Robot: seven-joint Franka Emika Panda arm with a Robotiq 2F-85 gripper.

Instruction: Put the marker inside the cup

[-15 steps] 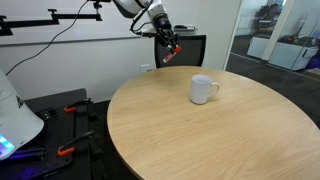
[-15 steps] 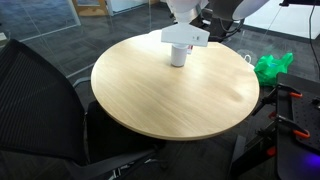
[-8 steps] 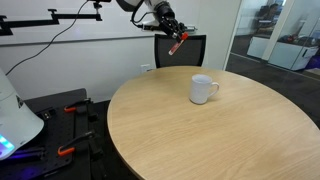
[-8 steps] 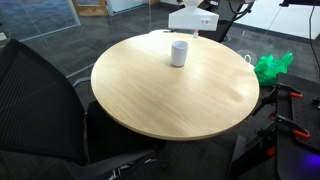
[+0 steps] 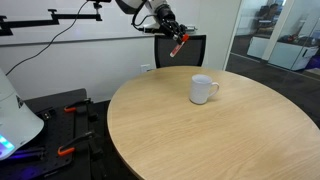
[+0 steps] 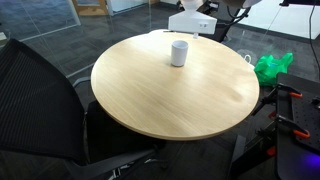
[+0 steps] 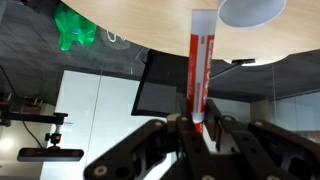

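Observation:
The white cup (image 5: 203,89) stands upright on the round wooden table (image 5: 200,135), handle to one side; it also shows in an exterior view (image 6: 179,53) and at the top of the wrist view (image 7: 252,10). My gripper (image 5: 172,40) is high above the table's far edge, well away from the cup, and is shut on the red marker (image 5: 179,45). In the wrist view the marker (image 7: 198,60) sticks out straight from between the fingers (image 7: 196,128). In an exterior view (image 6: 195,20) the gripper hangs behind the cup.
A black chair (image 5: 190,50) stands behind the table under the gripper. Another dark chair (image 6: 40,100) is near the table's front edge. A green bag (image 6: 270,67) lies on the floor. Clamps and gear (image 5: 65,130) lie on a black surface beside the table.
The gripper with the marker has risen and moved away from the cup toward the table's far edge during the last second. It has barely moved in the last half second.

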